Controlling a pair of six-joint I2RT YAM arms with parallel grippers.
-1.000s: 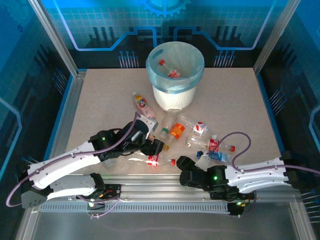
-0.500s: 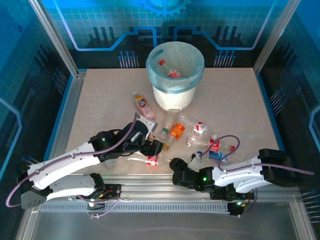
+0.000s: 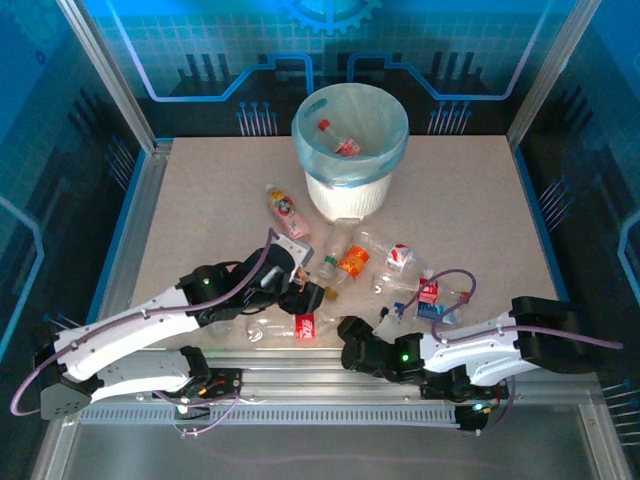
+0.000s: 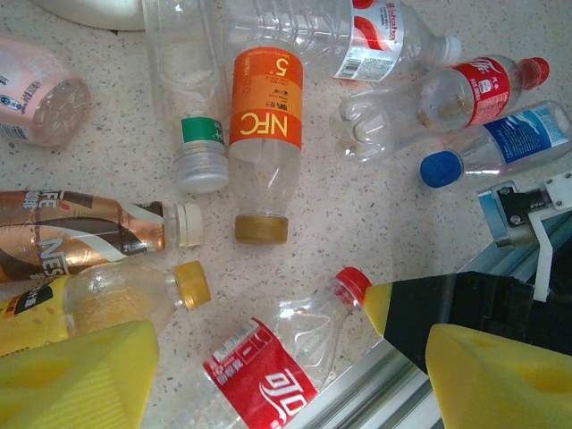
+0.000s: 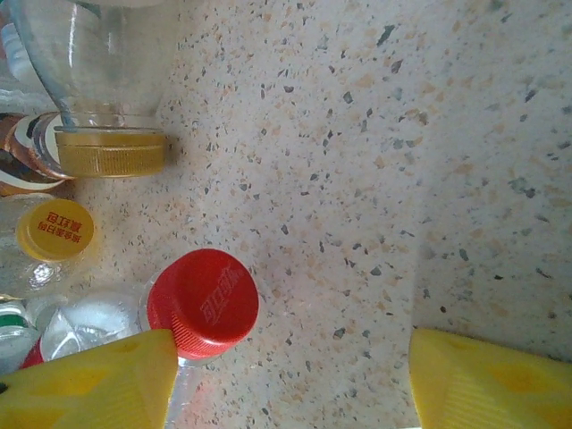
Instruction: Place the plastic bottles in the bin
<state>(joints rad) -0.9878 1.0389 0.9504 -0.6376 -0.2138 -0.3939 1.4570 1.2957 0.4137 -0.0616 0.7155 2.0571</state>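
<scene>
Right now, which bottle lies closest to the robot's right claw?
The red-capped bottle: its cap lies right beside one finger of the right gripper; the gold-capped bottle and yellow-capped bottle lie farther off.

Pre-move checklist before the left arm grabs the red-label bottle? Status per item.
1. Left hand open: ok, fingers wide apart.
2. Red-label bottle between its fingers: ok, lying flat.
3. Right hand clear of that bottle: not ok, it is open and one finger sits at the red cap.
4. Neighbours out of the grasp: cannot tell, the yellow-cap bottle lies close to a left finger.
5. Bin open with room: ok.
</scene>
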